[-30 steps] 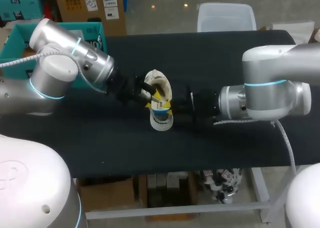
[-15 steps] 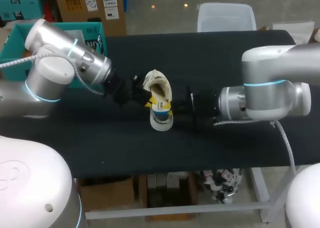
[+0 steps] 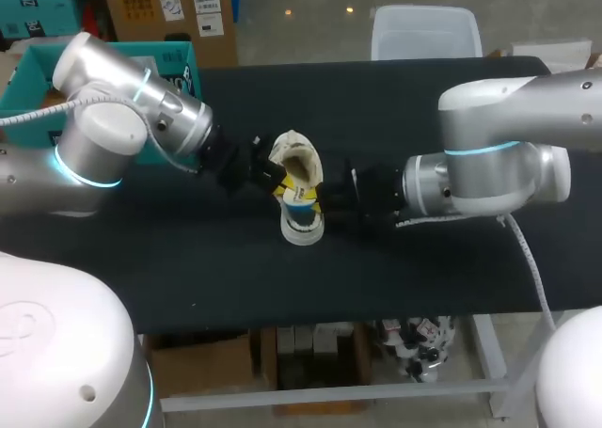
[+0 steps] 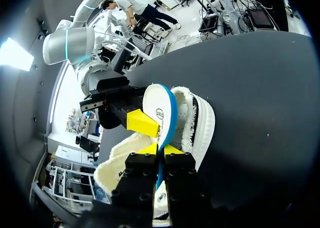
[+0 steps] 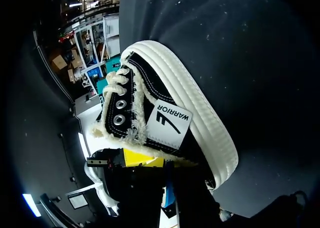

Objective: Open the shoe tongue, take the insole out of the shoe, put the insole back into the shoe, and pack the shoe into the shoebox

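Note:
A black shoe with a white sole and fleecy lining point(image 3: 299, 157) lies in the middle of the dark table point(image 3: 423, 108), toe toward the back edge. A white insole with a blue edge point(image 3: 301, 207) stands up out of its opening. My left gripper point(image 3: 279, 176) comes in from the left and is shut on the insole point(image 4: 159, 112), whose blue edge runs between the yellow tips point(image 4: 161, 149). My right gripper point(image 3: 322, 198) comes in from the right beside the shoe's logo side point(image 5: 165, 123). It is also shut on the insole, with one yellow finger point(image 4: 142, 124) against its face.
A teal open box point(image 3: 179, 56) sits at the table's far left, partly hidden behind my left arm point(image 3: 122, 118). Bare dark tabletop lies in front of the shoe and to the right behind my right arm point(image 3: 499, 165).
My left gripper has closed on the insole. My right arm has shifted left, closer in over the shoe. The shoe has barely moved.

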`<state>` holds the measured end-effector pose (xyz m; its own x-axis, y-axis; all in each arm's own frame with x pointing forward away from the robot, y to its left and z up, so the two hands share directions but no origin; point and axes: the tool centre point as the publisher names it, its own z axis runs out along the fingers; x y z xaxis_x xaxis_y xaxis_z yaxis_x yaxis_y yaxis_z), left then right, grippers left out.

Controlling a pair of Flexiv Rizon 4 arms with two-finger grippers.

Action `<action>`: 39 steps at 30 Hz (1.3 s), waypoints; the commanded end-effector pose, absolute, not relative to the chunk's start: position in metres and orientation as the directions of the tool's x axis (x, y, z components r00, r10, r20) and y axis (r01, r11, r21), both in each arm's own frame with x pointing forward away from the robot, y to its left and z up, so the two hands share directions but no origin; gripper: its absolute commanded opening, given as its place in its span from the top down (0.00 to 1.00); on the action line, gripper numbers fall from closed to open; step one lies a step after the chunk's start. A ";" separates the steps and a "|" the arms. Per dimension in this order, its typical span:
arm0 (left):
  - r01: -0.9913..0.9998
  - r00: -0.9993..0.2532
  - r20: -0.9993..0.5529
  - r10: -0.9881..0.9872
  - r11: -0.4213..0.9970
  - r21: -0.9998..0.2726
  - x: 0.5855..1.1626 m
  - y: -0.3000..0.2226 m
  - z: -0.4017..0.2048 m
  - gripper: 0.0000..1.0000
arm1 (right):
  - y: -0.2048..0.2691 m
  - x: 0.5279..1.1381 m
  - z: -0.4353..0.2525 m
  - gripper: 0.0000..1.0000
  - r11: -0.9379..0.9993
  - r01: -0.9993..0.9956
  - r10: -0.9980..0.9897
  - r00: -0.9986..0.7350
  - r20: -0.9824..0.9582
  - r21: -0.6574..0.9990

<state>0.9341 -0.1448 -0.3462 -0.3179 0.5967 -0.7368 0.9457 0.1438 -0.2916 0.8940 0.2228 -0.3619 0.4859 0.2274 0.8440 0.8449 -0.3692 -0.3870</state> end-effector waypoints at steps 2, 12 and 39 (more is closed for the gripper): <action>0.945 -0.319 -0.737 0.595 0.138 -0.298 0.932 -0.152 -0.351 1.00 | 0.224 0.890 -0.354 0.76 -0.382 0.844 0.216 0.477 0.852 -0.376; 0.943 -0.326 -0.738 0.591 0.144 -0.301 0.931 -0.151 -0.352 1.00 | 0.213 0.868 -0.343 0.51 -0.413 0.842 0.212 0.459 0.863 -0.346; 0.946 -0.304 -0.745 0.593 0.094 -0.311 0.906 -0.151 -0.340 1.00 | 0.216 0.867 -0.347 1.00 -0.394 0.849 0.208 0.455 0.866 -0.352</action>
<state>0.9073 -0.1499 -0.3389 -0.3039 0.5983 -0.7414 0.9455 0.0937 -0.3119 0.8662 0.2153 -0.3450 0.4563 0.2113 0.8644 0.8481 -0.3971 -0.3506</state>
